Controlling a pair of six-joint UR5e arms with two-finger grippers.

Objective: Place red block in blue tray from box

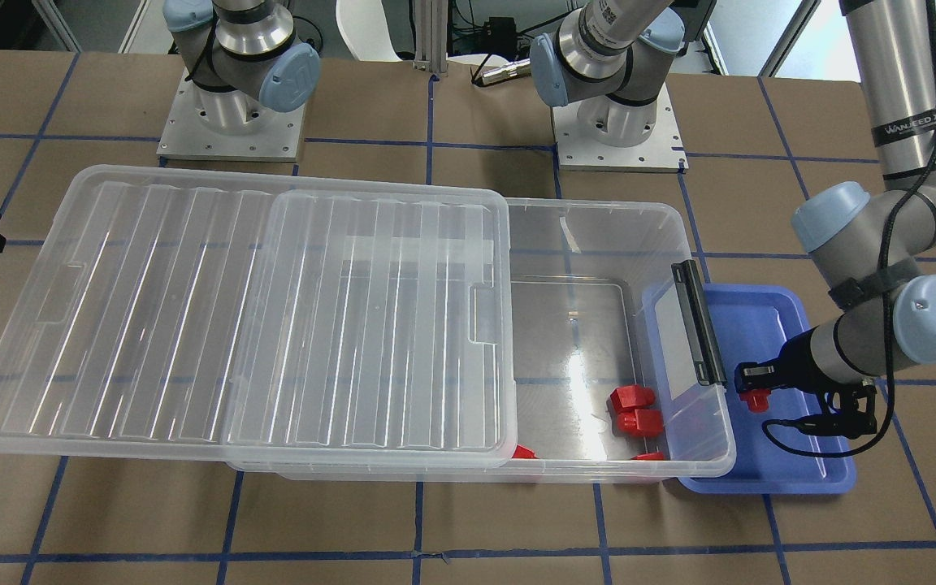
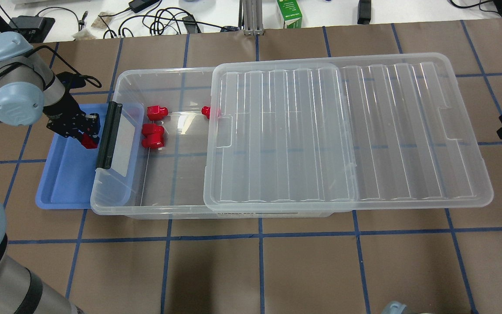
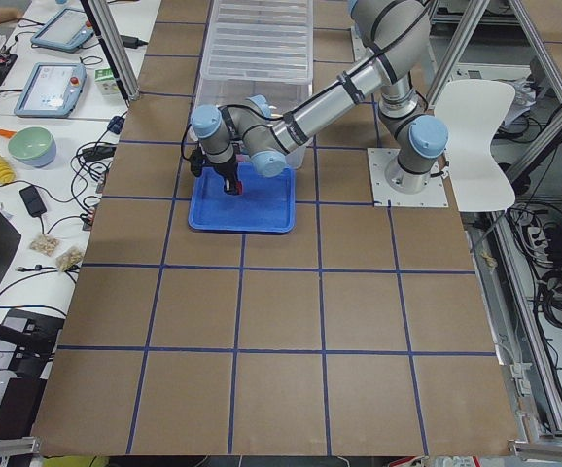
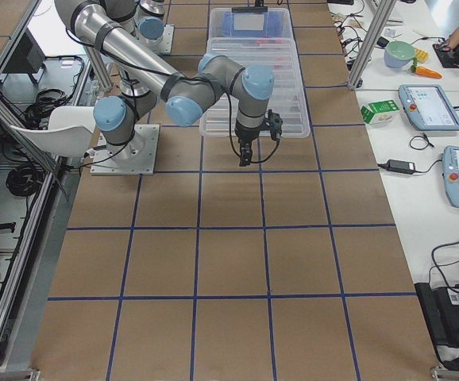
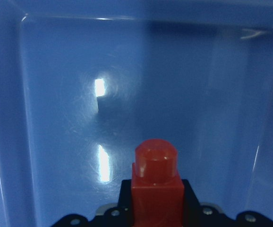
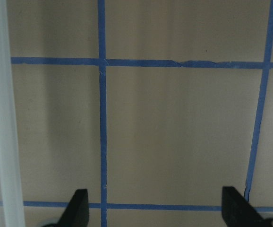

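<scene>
The red block (image 5: pixel 155 184) is pinched by the left gripper (image 2: pixel 86 136) over the blue tray (image 2: pixel 66 183), beside the box, for release; the right gripper (image 6: pixel 153 210) is held spread, clear of the box (image 2: pixel 164 74).

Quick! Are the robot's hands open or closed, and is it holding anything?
Left gripper: closed on a red block, over the blue tray.
Right gripper: open, holding nothing.
</scene>
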